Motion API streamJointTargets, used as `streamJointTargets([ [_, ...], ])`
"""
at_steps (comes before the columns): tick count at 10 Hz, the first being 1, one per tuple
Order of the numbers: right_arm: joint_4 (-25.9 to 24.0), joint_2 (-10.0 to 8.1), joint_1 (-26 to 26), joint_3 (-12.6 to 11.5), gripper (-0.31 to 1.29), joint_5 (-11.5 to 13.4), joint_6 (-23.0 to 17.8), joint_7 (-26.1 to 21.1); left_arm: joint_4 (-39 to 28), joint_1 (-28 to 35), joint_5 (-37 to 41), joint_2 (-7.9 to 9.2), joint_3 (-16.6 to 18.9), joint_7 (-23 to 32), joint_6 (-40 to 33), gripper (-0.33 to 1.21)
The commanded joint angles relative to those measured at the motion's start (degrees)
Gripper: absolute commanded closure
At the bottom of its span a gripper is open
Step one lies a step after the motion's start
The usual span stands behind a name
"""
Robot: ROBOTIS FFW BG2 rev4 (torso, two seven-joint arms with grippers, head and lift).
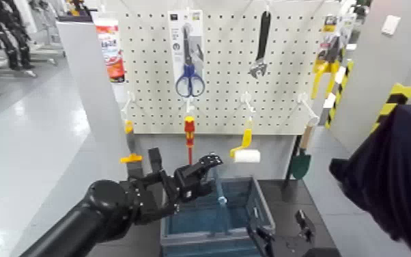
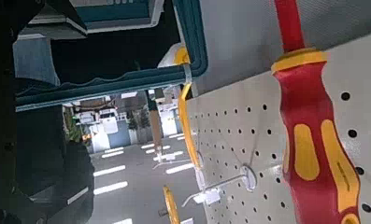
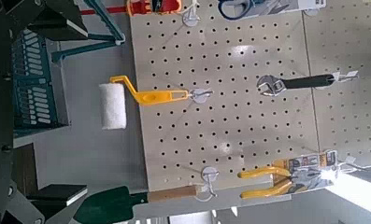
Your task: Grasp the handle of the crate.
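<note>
The crate [image 1: 263, 205], teal slatted walls under a grey rim, stands on the dark table below the pegboard. Its thin blue handle [image 1: 221, 198] rises from the middle. My left gripper [image 1: 205, 175] hovers over the crate, with its jaws open and the handle between them. My right gripper [image 1: 282, 232] waits low at the crate's right side, fingers spread. The left wrist view shows the crate's rim [image 2: 198, 49]; the right wrist view shows its slatted wall [image 3: 32, 79].
The pegboard [image 1: 229, 68] behind holds scissors [image 1: 190, 80], a wrench [image 1: 261, 48], a red-and-yellow screwdriver [image 1: 189, 133], a paint roller [image 1: 246, 152], yellow pliers [image 1: 326, 65] and a trowel [image 1: 302, 160]. A dark navy fabric mass [image 1: 399, 178] stands at the right.
</note>
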Motion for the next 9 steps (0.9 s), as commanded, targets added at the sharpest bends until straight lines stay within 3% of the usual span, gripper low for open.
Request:
streamJointTargets([
  [1, 0.14, 0.00, -0.16, 0.21, 0.14, -0.02, -0.15, 0.02, 1.71, -0.72, 2.68, -0.25, -0.62, 0.00, 0.37, 0.36],
  [2, 0.23, -0.09, -0.34, 0.39, 0.14, -0.11, -0.24, -0.07, 2.24, -0.98, 3.83, -0.34, -0.88, 0.00, 0.72, 0.66],
  [3, 0.23, -0.09, -0.34, 0.39, 0.14, -0.11, -0.24, -0.07, 2.41, -0.98, 4.35, -0.43, -0.97, 0.00, 1.08, 0.86],
  [5, 0.32, -0.09, -0.34, 0.39, 0.14, -0.20, -0.41, -0.07, 2.94, -0.98, 4.44, -0.52, -1.23, 0.00, 1.34, 1.11],
  [9, 0.23, -0.18, -0.25, 0.21, 0.14, -0.20, -0.50, -0.07, 3.29, -0.63, 4.44, -0.69, -1.32, 0.18, 1.34, 1.19],
])
